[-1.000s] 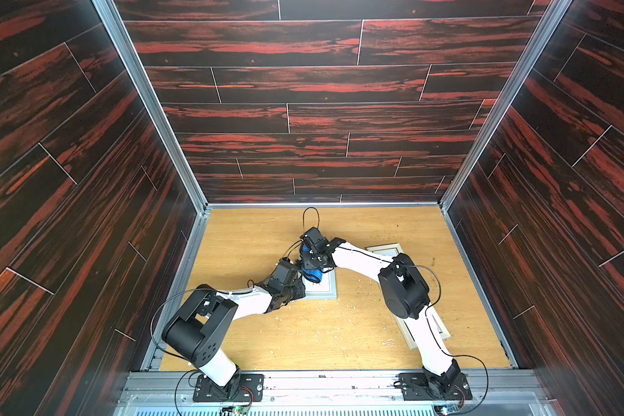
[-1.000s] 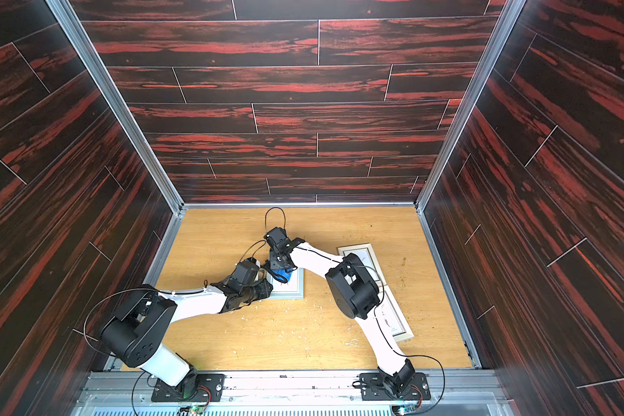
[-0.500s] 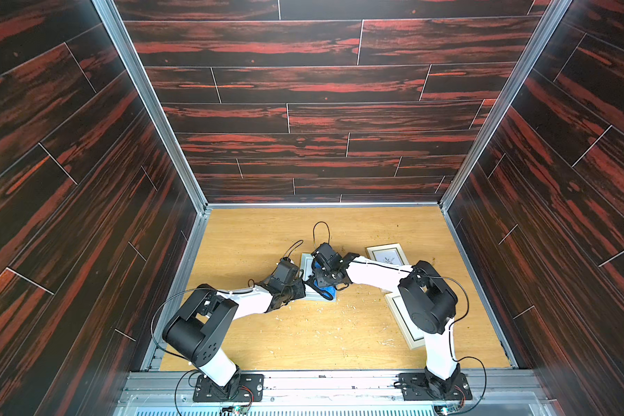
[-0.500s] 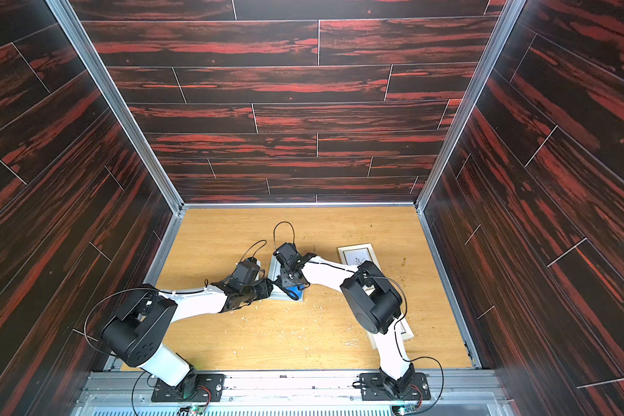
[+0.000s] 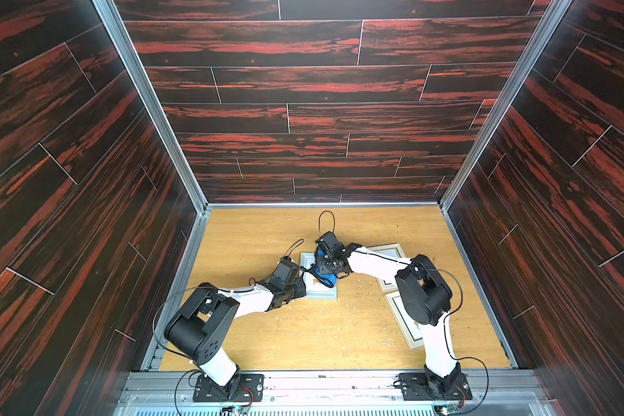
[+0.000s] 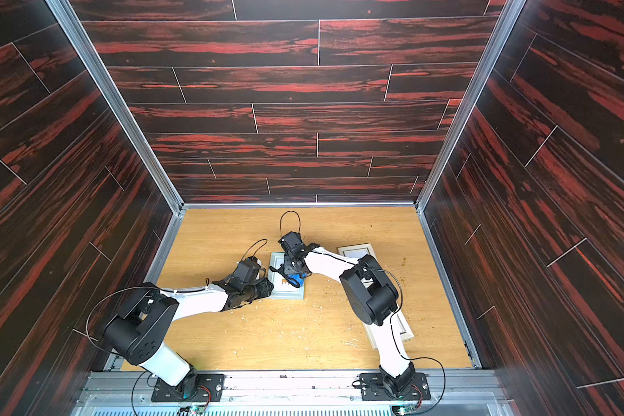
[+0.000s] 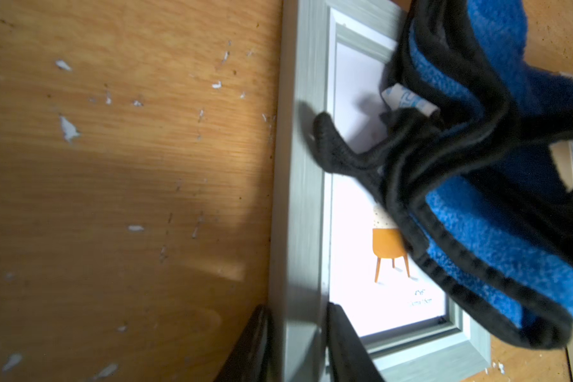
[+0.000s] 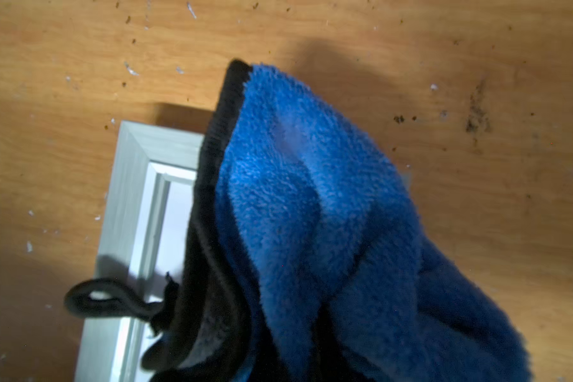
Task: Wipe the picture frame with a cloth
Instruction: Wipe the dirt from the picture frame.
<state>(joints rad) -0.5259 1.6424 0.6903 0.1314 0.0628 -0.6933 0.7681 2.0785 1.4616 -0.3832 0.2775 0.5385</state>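
A pale grey picture frame [image 5: 321, 293] [image 6: 285, 293] lies flat on the wooden floor, holding a print of an orange chair. My left gripper [image 7: 298, 330] [image 5: 301, 286] [image 6: 269, 286] is shut on the frame's side rail [image 7: 306, 99], with one finger [image 7: 255, 344] outside it and one on the glass. My right gripper [image 5: 325, 271] [image 6: 293, 269] is shut on the bunched blue cloth [image 5: 328, 279] [image 6: 297, 279] [image 7: 493, 248] [image 8: 311, 215], which rests on the frame's glass. The cloth's black loop hangs over the rail. In the right wrist view the cloth hides the fingers.
Two more pale frames [image 5: 389, 252] [image 5: 404, 324] [image 6: 355, 250] lie at the right, partly under my right arm. White flecks and dark crumbs are scattered over the floor [image 5: 303, 335]. Dark wood-pattern walls close in three sides.
My right gripper has dragged the cloth from the frame's far part toward its near right side, then drawn back a little. My left gripper has kept its hold on the rail.
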